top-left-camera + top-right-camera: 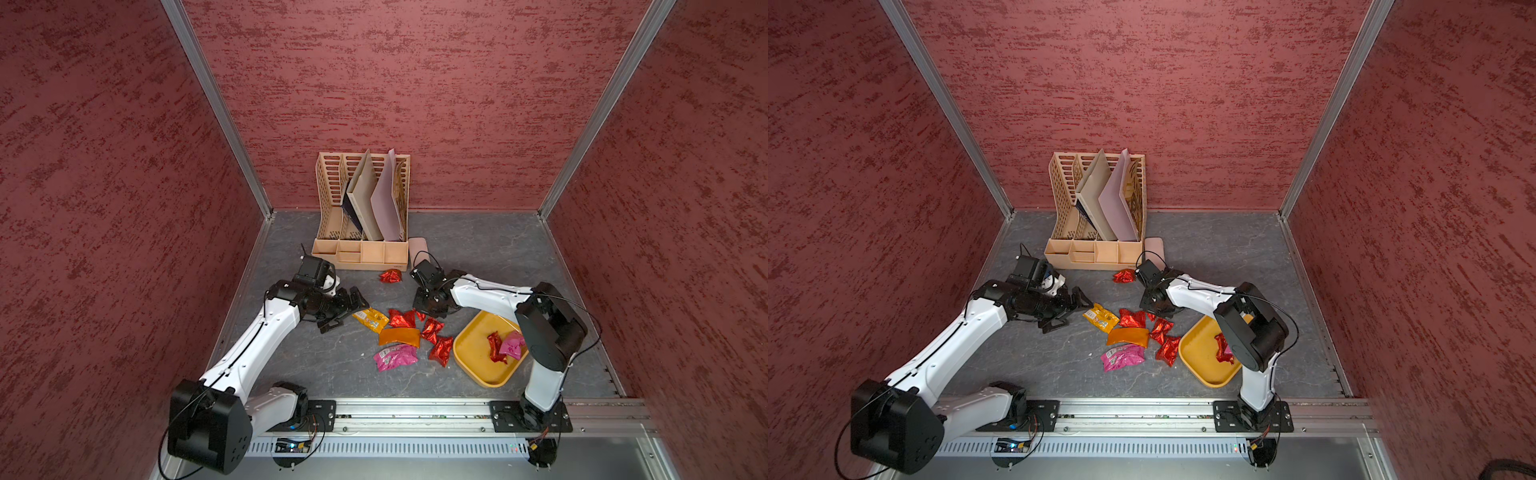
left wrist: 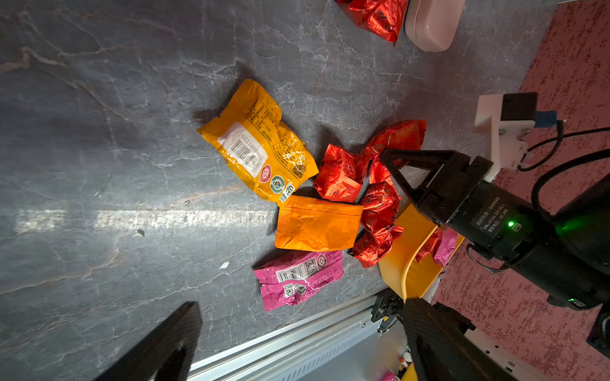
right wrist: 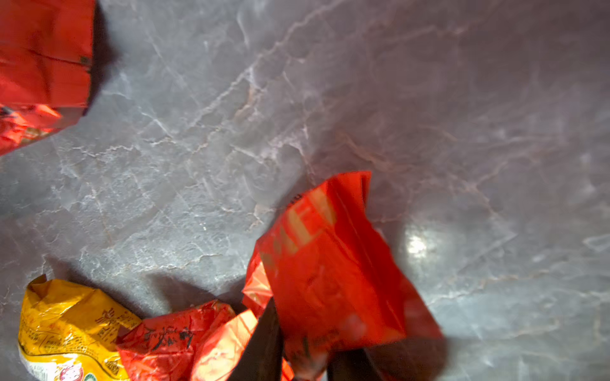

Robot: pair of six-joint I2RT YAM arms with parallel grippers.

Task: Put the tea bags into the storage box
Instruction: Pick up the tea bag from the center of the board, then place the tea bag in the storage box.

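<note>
The right arm rises from its base on the near rail, its elbow high over the storage box [image 1: 471, 349]. Its forearm runs toward the middle of the desk [image 1: 316, 357] and the wrist bends steeply down. The right tool [image 3: 307, 359] has its jaws drawn in on a red tea bag [image 3: 330, 270], which stands up between the two dark fingers (the wrist view is blurred there, so I cannot tell whether its lower edge touches the desk).

The left arm stretches forward with its forearm sloping up and its wrist tilted mostly downward. The left tool [image 1: 347, 316] points at the yellow tea bag [image 1: 371, 320], jaws spread wide with nothing between them.

The other loose packets lie in a cluster between the two tools and the box:
- The orange tea bag [image 1: 399, 337] lies just beside the yellow one.
- The pink tea bag [image 1: 395, 357] lies nearer the rail.
- Three crinkled red ones [image 1: 432, 329] lie close to the box's rim.

Another red packet [image 1: 390, 276] lies apart, in front of the file organiser [image 1: 359, 253] and near the pink case [image 1: 417, 247]. Inside the box are one red packet [image 1: 495, 347] and one pink packet [image 1: 512, 345], touching each other.
</note>
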